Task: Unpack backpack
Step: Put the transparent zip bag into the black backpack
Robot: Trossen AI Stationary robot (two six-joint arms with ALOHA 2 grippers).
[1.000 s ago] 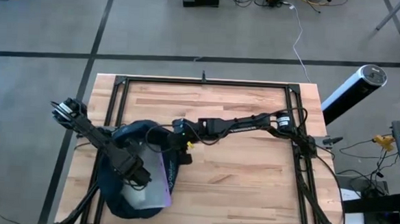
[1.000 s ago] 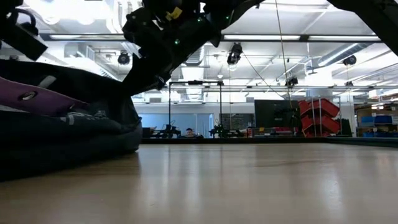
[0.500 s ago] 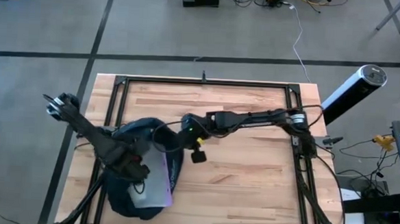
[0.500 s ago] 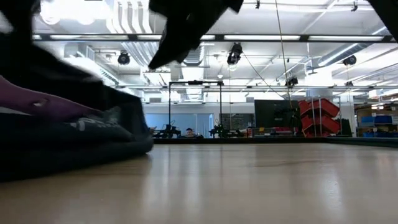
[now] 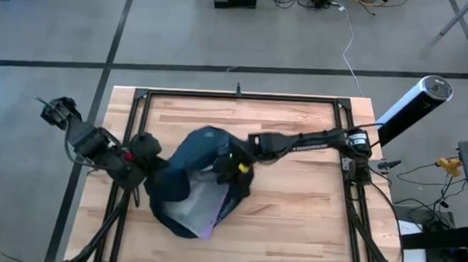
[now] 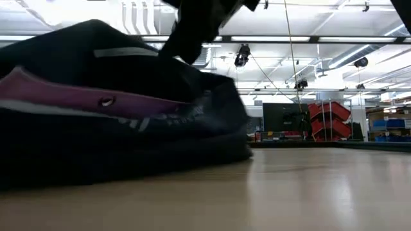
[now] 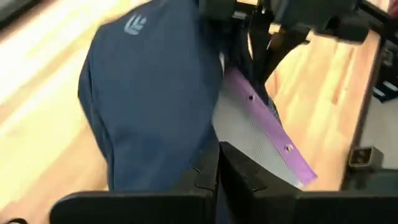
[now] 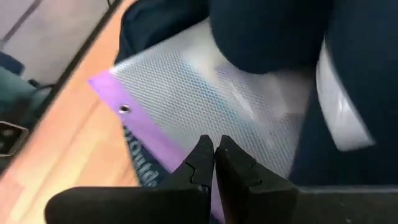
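The dark navy backpack (image 5: pixel 192 157) lies on the wooden table left of centre, its white logo (image 7: pixel 134 25) on top. A clear pouch with a purple edge (image 5: pixel 204 211) sticks out of its open mouth toward the near edge. My left gripper (image 5: pixel 147 173) is shut at the backpack's left end. My right gripper (image 5: pixel 238 168) is shut at the right side of the mouth, above the pouch (image 8: pixel 205 93). In the low view the backpack (image 6: pixel 96 135) fills the left half, with the purple edge (image 6: pixel 96 101) across it. My left gripper (image 7: pixel 217 165) lies with its shut fingers against the backpack's fabric (image 7: pixel 186 155) at the left end, slanting down from the table's left. Whether a fold is caught between them I cannot tell. My right gripper (image 8: pixel 215 152) comes from the right, slanting down, at the backpack's mouth. A dark strip of the mouth's rim (image 7: pixel 264 74) runs up taut to it. The gripper itself hides the place of contact.
A black metal frame (image 5: pixel 236 97) runs along the table's far, left and right sides. Bare wood (image 5: pixel 294 214) lies to the right of the backpack. A white cylinder (image 5: pixel 412 104) stands off the table at the far right.
My right gripper has gone toward the table's right edge, and the backpack has slid and turned with it, its top rising in the low view. The pouch has gone along inside the mouth. My left gripper has risen and shut, and is now at the backpack's left end.
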